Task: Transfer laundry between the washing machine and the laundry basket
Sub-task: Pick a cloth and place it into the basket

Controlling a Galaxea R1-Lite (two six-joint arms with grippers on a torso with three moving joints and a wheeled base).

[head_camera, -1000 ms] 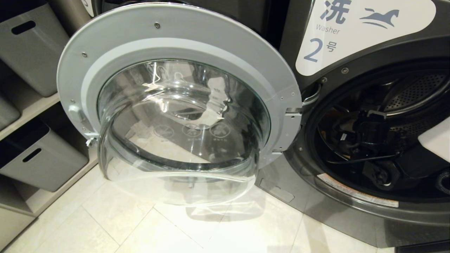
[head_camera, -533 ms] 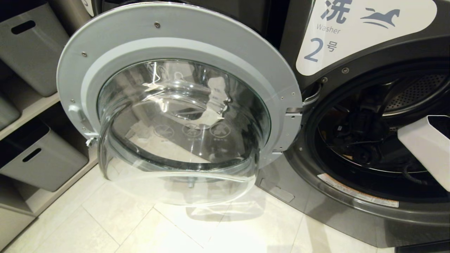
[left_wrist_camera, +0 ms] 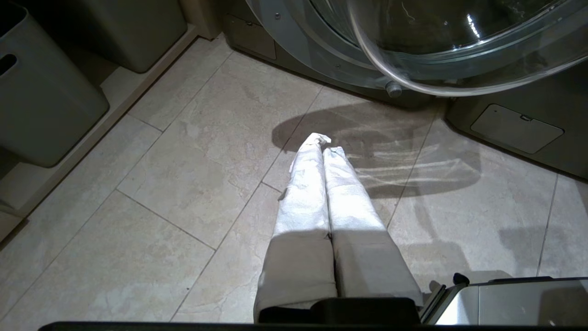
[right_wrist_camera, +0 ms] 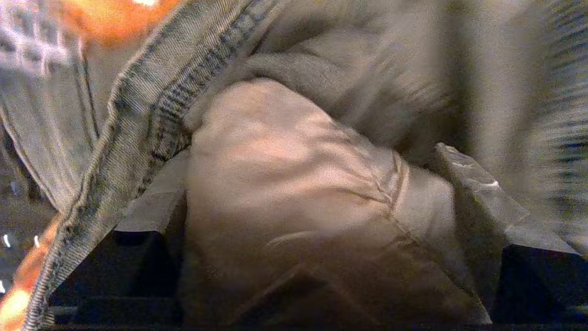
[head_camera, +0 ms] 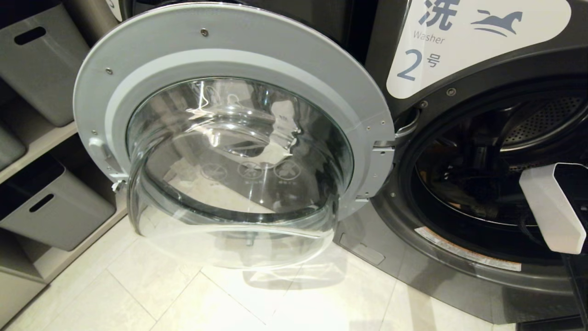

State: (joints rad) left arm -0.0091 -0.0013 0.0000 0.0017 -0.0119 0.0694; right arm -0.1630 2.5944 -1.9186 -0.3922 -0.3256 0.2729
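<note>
Laundry: faded grey-blue denim garment (right_wrist_camera: 138, 115) with stitched seam plus a yellow-orange garment (right_wrist_camera: 115, 18), seen only in right wrist view, pressed right up against the camera; that view blurred, can't tell where they lie. Head view shows no clothes.

Dark grey front-loading washing machine (head_camera: 459, 115), white label "2" with horse logo, stands on pale beige floor tiles (head_camera: 183, 299). Round grey-rimmed glass door (head_camera: 229, 151) swung fully open to the left.

Three plain grey storage bins (head_camera: 55, 211) with slot handles on a shelf unit at head-view left.

Right arm's white housing (head_camera: 551, 207) sits at the drum opening; right gripper (right_wrist_camera: 317, 193) spread wide, cloth-wrapped fingers against the denim, grip can't tell.

Left gripper (left_wrist_camera: 324, 147) only in left wrist view: white-wrapped fingers pressed together, empty, above floor near the door.
</note>
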